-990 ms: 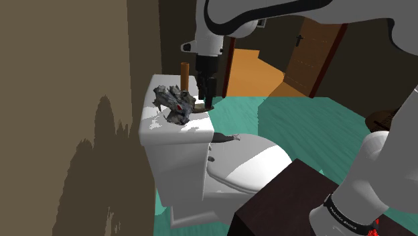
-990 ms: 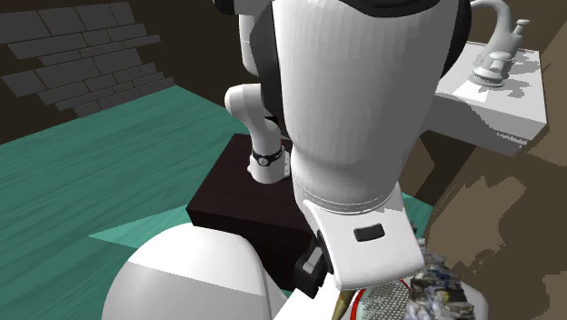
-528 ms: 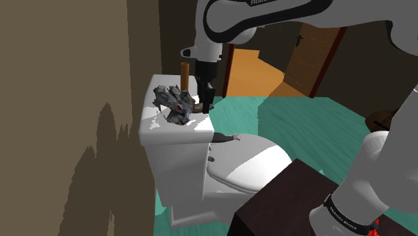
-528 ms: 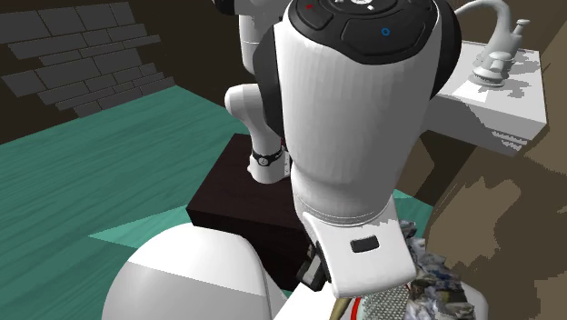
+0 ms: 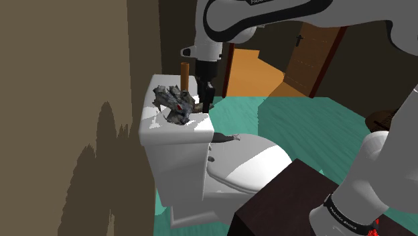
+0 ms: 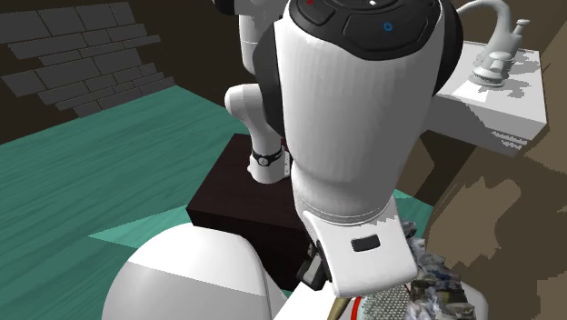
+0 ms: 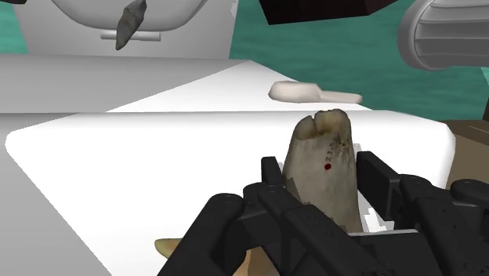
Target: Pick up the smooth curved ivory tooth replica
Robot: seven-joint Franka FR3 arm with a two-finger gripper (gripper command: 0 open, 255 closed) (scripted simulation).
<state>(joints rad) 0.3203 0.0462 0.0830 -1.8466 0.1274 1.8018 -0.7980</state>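
**Squarely in the claw: tooth replica on the toilet tank**

On its side on the white tank lid (image 7: 117, 180) of the toilet (image 5: 201, 174) lies the tooth replica (image 7: 325, 153). It is beige-grey with brownish streaks and a small red dot, and its notched end points toward the bowl side. The black gripper (image 7: 322, 167) is clamped on it, and the fingers (image 7: 273, 179) press against its two sides in the wrist view. In the shoulder view the gripper (image 5: 207, 100) hangs straight down over the tank lid's edge, on the side nearer the bowl.

On the same lid lie a jagged grey lump (image 5: 175, 104), just beside the gripper, and behind it a brown cylinder (image 5: 185, 74) standing upright. A pale flush lever is on the tank's front beyond the tooth, apart from it.

The bowl is shut by its seat cover (image 5: 248, 164), so its inside is hidden. A dark pointed scrap (image 5: 224, 139) lies on top of the cover, close to the tank. The dark stand (image 5: 281, 208) sits beside the toilet. The second exterior view shows a white sink (image 6: 509, 109) with a tap (image 6: 495, 55). What its basin holds cannot be seen.
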